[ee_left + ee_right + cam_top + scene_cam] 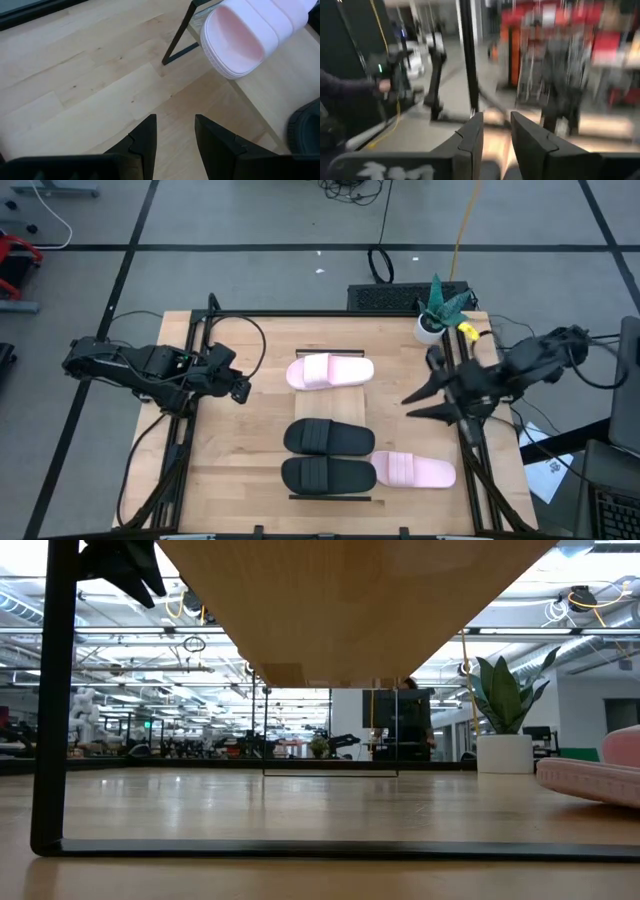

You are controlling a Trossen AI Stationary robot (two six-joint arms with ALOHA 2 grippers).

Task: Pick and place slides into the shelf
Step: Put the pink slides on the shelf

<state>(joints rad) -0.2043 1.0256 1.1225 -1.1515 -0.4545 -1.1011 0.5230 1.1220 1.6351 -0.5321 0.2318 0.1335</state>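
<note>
Plywood tabletop (230, 450) bore a stray pink slide (414, 471); right gripper (418, 405), part-open and empty, should descend squarely over its strap.

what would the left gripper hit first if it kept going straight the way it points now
Likely the bare tabletop. The open, empty left gripper points down at it, not toward the light pink slide; the left wrist view shows that slide's end well off to the upper right, so it would clearly miss.
</note>
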